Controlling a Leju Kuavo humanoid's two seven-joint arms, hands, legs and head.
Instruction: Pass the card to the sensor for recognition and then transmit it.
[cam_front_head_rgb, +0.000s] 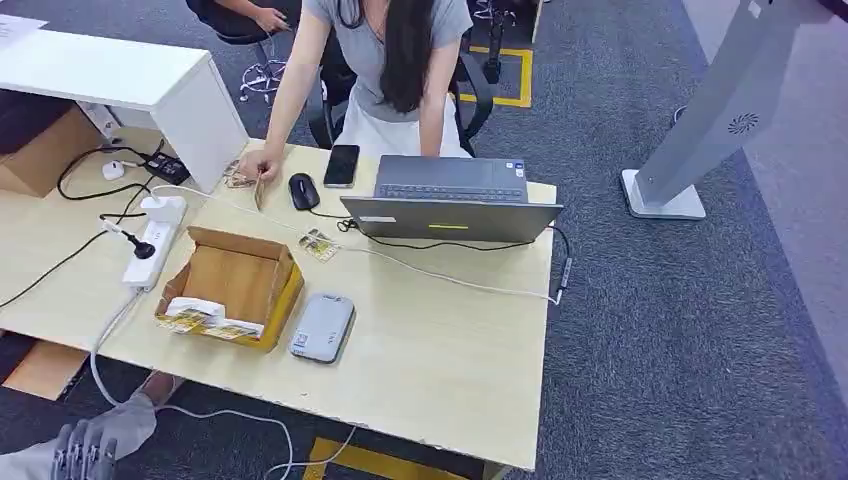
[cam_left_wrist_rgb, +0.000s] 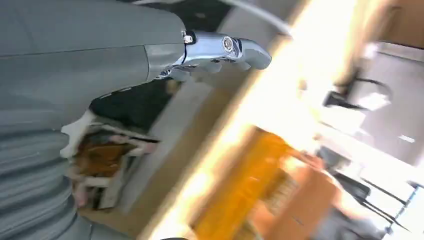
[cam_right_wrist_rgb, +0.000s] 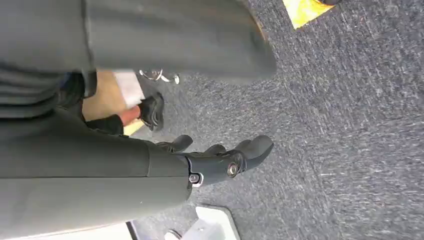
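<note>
My left hand hangs low off the near edge of the table, fingers loosely apart, nothing in them. My right hand hangs over the carpet with its fingers open and extended and nothing held.

Just ahead of the left hand: a white cable trailing off the table edge. Beyond it, the open cardboard box, and beside that a flat grey sensor.

Further from the hand, small printed cards lie flat near the laptop.

Farthest, across the table, a person's hand holds a card on edge, next to a black mouse.

Judgement: the card is thin, stiff, very light, likely slick-faced. Lying flat it would be hard to lift; offered on edge it suits a pinch across both faces, near a free corner, well apart from the person's fingers. Light pressure should do; too much could bend it.
</note>
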